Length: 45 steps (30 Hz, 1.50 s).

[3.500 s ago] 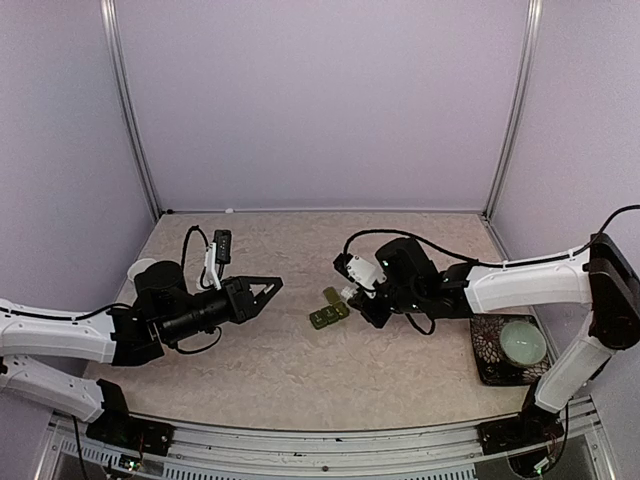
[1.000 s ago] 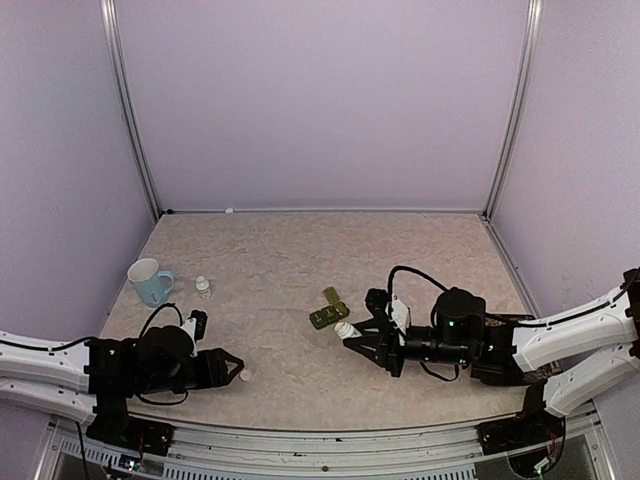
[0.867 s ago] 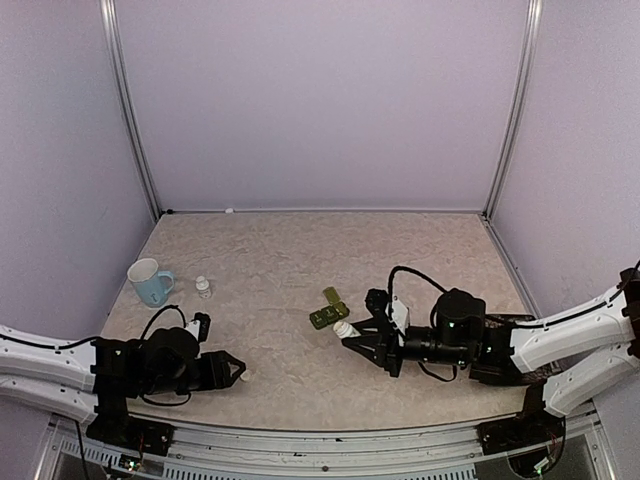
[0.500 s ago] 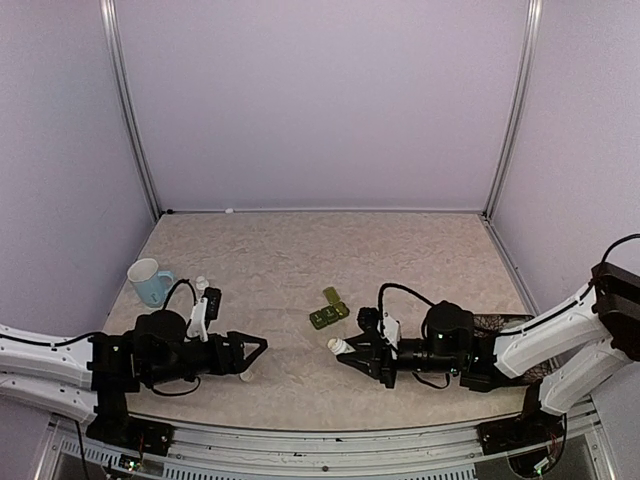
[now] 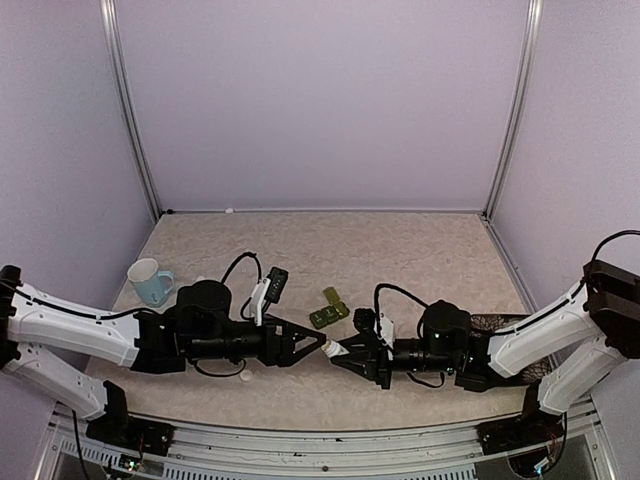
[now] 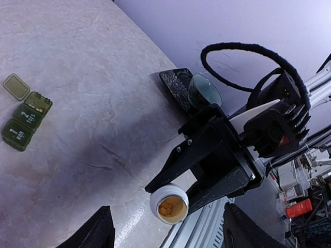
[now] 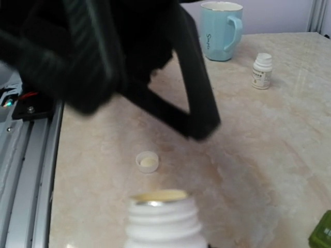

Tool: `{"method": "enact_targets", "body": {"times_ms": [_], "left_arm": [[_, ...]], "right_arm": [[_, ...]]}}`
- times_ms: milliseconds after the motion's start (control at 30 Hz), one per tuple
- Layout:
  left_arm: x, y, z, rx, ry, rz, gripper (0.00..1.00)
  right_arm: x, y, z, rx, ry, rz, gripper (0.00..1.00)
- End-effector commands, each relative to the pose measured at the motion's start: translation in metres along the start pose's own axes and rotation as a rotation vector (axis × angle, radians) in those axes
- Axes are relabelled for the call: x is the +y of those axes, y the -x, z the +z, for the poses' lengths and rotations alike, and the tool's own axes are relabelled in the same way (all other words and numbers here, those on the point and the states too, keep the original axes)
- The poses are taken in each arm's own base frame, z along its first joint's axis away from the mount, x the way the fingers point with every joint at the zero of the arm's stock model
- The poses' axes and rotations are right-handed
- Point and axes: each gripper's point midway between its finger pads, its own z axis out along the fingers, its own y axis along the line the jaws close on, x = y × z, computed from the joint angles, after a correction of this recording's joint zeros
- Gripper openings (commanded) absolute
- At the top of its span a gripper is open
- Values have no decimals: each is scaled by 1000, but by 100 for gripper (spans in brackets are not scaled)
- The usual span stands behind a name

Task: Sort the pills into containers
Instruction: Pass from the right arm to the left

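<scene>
The dark green containers [image 5: 328, 310] lie at mid-table; in the left wrist view the strip [image 6: 23, 116] shows one end lid flipped open. My right gripper [image 5: 347, 352] is shut on a white pill bottle [image 5: 335, 348] held sideways. Its uncapped mouth [image 6: 169, 202] shows yellow pills inside. My left gripper [image 5: 312, 343] is open and empty, its tips just short of that mouth and pointing at it. The bottle's threaded neck [image 7: 165, 219] fills the bottom of the right wrist view, with the left arm's black fingers [image 7: 199, 111] in front of it.
A loose white cap [image 7: 147, 161] lies on the table near the front edge. A light blue mug [image 5: 150, 280] and a small capped bottle [image 7: 262, 71] stand at the left. A pale bowl [image 6: 204, 92] sits on a dark patterned tray [image 6: 175, 85] at the right.
My left arm has swung from the near-left corner to the table's centre, ending up facing the bottle. My right gripper has drifted a little left and nearer with the bottle in it.
</scene>
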Motion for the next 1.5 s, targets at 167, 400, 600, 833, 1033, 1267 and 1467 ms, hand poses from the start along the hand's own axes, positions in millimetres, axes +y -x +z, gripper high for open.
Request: {"method": "enact_targets", "body": {"times_ms": [167,400,600,833,1033,1267,1467], "left_arm": [[-34,5,18,36,-136,47,62],[-31,-6,25,79,-129,38,58],[-29,-9,28,83,-117,37,47],[-29,-10,30,92,-116,39,34],[-27,-12,31,96,-110,36,25],[-23,-8,31,81,-72,38,20],[-16,-7,32,83,-19,52,19]], "right_arm": [[9,15,3,-41,22,-4,0],[7,15,1,-41,9,-6,0],[6,16,-1,-44,0,-9,0],[4,15,-2,-43,-11,-5,0],[2,14,-3,-41,-25,-6,0],[-1,11,-2,-30,-40,-1,5],[-3,6,2,-5,-51,6,27]]}}
